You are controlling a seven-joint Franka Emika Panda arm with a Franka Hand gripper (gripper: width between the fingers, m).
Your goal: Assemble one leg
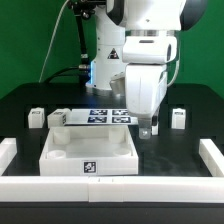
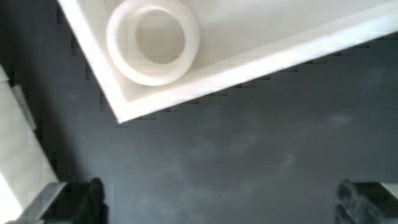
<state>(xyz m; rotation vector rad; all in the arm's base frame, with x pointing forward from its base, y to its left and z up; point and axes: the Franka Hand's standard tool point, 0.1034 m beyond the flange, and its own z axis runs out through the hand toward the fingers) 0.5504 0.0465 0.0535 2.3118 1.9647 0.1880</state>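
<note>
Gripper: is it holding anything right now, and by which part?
Nothing is held. The gripper is open, its fingers apart with only bare table between them, near a corner of the white tray-like part.

- a robotics lab with a test rig, not a home or a shop.
- a white robot arm stands over a black surface fenced by white rails.
- the marker board with printed square tags lies on that surface.
- a plain green backdrop hangs behind.
</note>
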